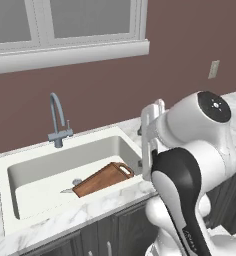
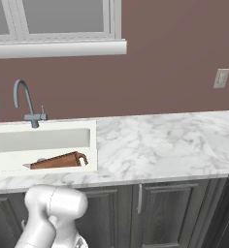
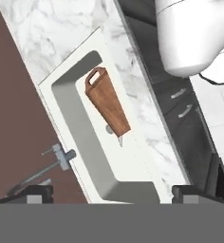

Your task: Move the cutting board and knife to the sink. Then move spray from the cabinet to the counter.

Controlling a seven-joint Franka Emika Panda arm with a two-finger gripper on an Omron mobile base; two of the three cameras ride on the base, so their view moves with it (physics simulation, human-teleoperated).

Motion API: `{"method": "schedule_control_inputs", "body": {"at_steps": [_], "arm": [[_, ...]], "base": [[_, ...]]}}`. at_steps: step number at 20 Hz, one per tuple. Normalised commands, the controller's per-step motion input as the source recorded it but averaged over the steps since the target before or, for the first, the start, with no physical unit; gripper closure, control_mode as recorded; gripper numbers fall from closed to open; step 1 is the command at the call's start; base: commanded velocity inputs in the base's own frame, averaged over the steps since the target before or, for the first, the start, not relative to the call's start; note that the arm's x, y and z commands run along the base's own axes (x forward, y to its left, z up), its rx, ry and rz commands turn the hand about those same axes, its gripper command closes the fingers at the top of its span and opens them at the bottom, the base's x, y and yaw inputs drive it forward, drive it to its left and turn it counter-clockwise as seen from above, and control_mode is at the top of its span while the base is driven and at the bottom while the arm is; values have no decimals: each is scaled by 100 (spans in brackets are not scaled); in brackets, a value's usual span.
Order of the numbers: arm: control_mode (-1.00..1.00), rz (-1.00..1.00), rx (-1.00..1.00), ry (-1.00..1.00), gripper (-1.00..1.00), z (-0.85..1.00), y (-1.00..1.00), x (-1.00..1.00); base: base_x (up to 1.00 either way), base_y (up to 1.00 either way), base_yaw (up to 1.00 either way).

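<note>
Cutting board (image 1: 102, 180) leans in the sink (image 1: 20, 172) at frame centre, knife (image 1: 70, 190) tip peeking beneath; the tool (image 3: 112, 192) gapes wide, empty. Fetching the spray risks clipping the faucet (image 1: 57, 120).

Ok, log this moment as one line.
cutting board: in sink | knife: tip peeking from under board | fingers: open, empty | spray: pending

Your arm rises at the lower right of the left base view, elbow bent, wrist reaching toward frame centre. In the hand view, your gripper (image 3: 112, 192) sits at the bottom edge, its fingertips (image 3: 40, 191) spread wide apart, nothing between them.
</note>
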Motion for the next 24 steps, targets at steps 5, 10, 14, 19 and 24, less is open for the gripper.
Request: {"method": "schedule_control_inputs", "body": {"at_steps": [5, 10, 14, 19, 24], "arm": [[-100, 1, -1, -4, -100, 4, 0, -10], [100, 4, 0, 0, -100, -2, 0, -15], [100, 0, 0, 0, -100, 0, 0, 0], [100, 0, 0, 0, -100, 0, 0, 0], [100, 0, 0, 0, -100, 0, 0, 0]], "base": [[0, 0, 0], [-80, 0, 43], [-81, 0, 70], [-65, 0, 79], [-15, 3, 89]]}}
